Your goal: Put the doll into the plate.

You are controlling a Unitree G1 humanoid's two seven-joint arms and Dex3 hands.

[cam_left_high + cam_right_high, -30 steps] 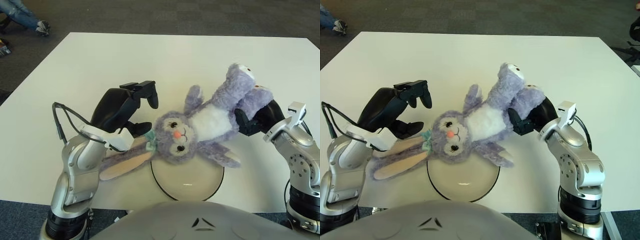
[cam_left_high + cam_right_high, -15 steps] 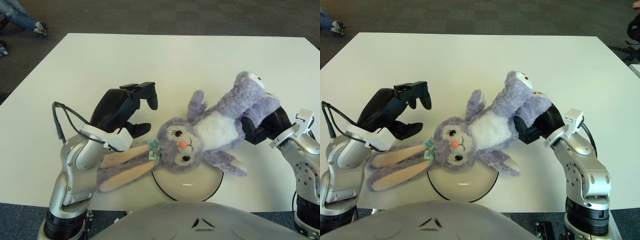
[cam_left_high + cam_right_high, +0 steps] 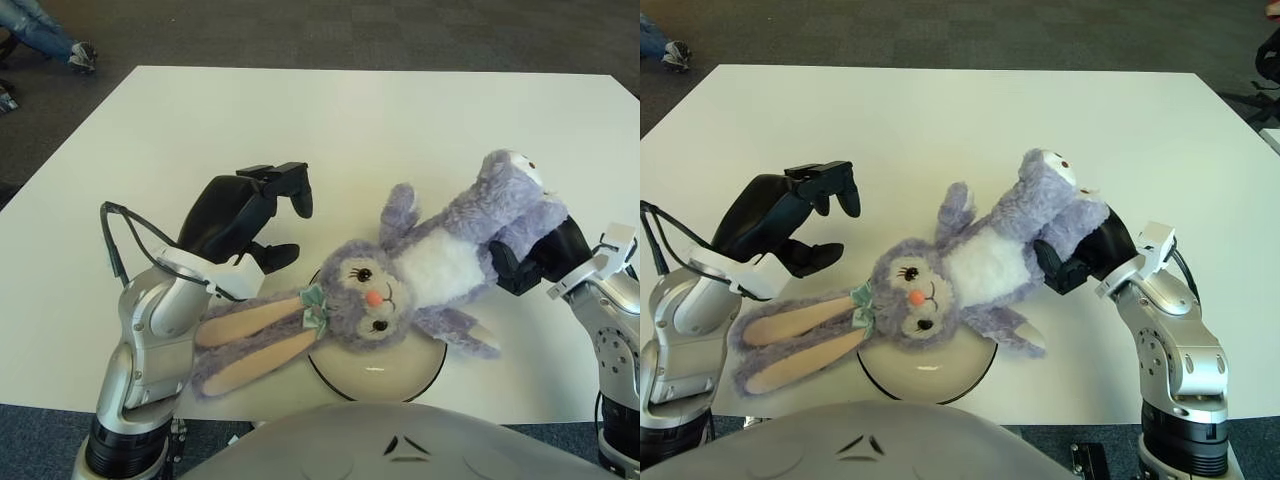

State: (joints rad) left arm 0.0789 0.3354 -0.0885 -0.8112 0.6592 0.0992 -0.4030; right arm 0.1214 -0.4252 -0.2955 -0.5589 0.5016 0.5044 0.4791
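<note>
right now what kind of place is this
Probably an office or lab test area: a plain white table on dark carpet, someone's jeans and sneaker at the top left edge, and only a plush doll and plate set out.

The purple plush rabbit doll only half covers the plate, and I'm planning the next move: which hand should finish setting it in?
Right, probably. The right hand already grips the purple plush rabbit doll by its legs, while the left hand is open beside its ears, holding nothing. Its head and parts of its ears and torso lie over the white round plate.
</note>
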